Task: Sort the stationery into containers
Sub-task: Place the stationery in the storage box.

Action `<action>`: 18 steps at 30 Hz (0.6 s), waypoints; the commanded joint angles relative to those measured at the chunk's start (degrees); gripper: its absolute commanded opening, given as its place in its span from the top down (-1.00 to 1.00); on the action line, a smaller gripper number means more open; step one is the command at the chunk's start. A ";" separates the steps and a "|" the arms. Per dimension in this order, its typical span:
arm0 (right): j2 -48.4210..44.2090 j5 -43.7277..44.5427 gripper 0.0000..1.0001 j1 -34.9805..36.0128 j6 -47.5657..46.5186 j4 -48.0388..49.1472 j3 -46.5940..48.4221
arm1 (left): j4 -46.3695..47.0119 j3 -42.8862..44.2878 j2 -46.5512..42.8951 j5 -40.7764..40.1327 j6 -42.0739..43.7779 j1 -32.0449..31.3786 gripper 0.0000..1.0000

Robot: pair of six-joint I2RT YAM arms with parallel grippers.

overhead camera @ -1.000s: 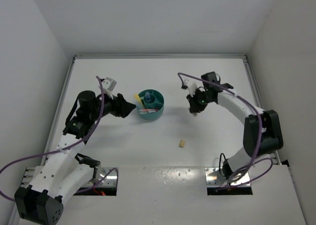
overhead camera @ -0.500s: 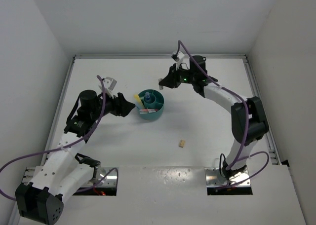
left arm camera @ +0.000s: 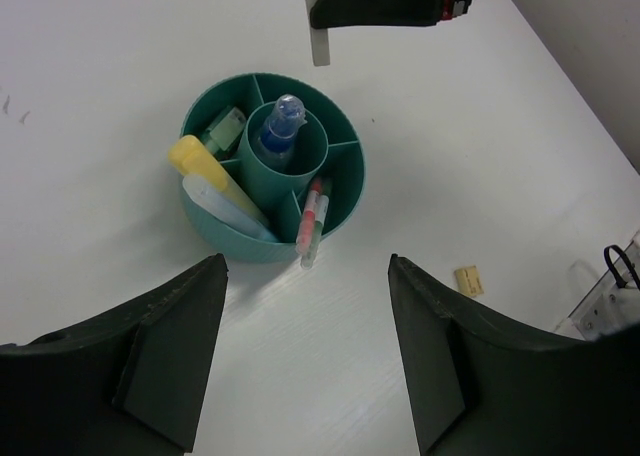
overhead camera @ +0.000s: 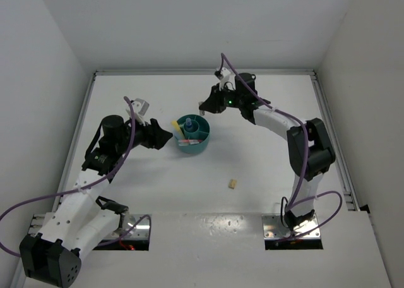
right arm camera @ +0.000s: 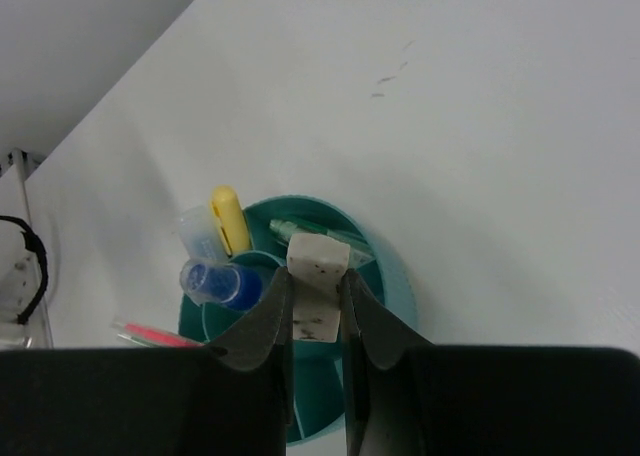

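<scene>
Teal plastic marks the round organiser (overhead camera: 197, 148) out on the white desk (overhead camera: 265, 165), and I place everything else by it; my right gripper (right arm camera: 318, 308) is clamped on a short beige stick (right arm camera: 318, 263), speckled with dark marks, one finger on each side of it; from my right wrist the stick sits in front of the organiser's outer ring, but the top view puts that gripper (overhead camera: 205, 106) above the organiser's far side, so I cannot tell whether the stick hangs over the rim or just beyond it.

My left gripper (left arm camera: 305, 306) faces the organiser from the side of my left arm, just beside it; its jaws are spread wide with nothing between them.

Inside the organiser, a blue-capped tube (left arm camera: 282, 126) stands in the central well; a yellow stick (left arm camera: 200, 166) and a pale stick (left arm camera: 225, 206) lie side by side in one outer compartment, their ends poking out over the rim; a mint-green piece (left arm camera: 226, 128) sits in the compartment next to them; a pink pen (left arm camera: 313, 216) leans in another outer compartment, its end over the wall.

One small tan block (overhead camera: 232, 184) lies flat on the desk, well apart from the organiser, towards my bases and my right arm.
</scene>
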 commanded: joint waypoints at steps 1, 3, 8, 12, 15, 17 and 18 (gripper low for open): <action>2.15 0.74 1.00 0.18 -2.78 0.07 0.81 | 1.54 0.09 -0.20 0.05 1.01 0.03 -0.43; 2.68 1.26 1.00 0.18 -3.48 -0.47 0.81 | 1.54 0.09 -0.20 0.05 1.01 0.03 -0.43; 4.36 1.27 0.87 0.71 -4.90 -3.19 1.34 | 1.54 0.09 -0.20 0.05 1.01 0.03 -0.43; 4.36 1.27 0.65 1.23 -5.42 -3.72 1.86 | 1.54 0.09 -0.20 0.05 1.01 0.03 -0.43; 4.36 0.66 0.18 1.23 -5.95 -4.25 2.39 | 1.54 0.09 -0.20 0.05 1.01 0.03 -0.43; 4.36 0.65 0.02 1.23 -5.95 -4.25 2.39 | 1.54 0.09 -0.20 0.05 1.01 0.03 -0.43; 3.84 0.65 0.02 1.23 -5.95 -4.25 2.39 | 1.54 0.09 -0.20 0.05 1.01 0.03 -0.43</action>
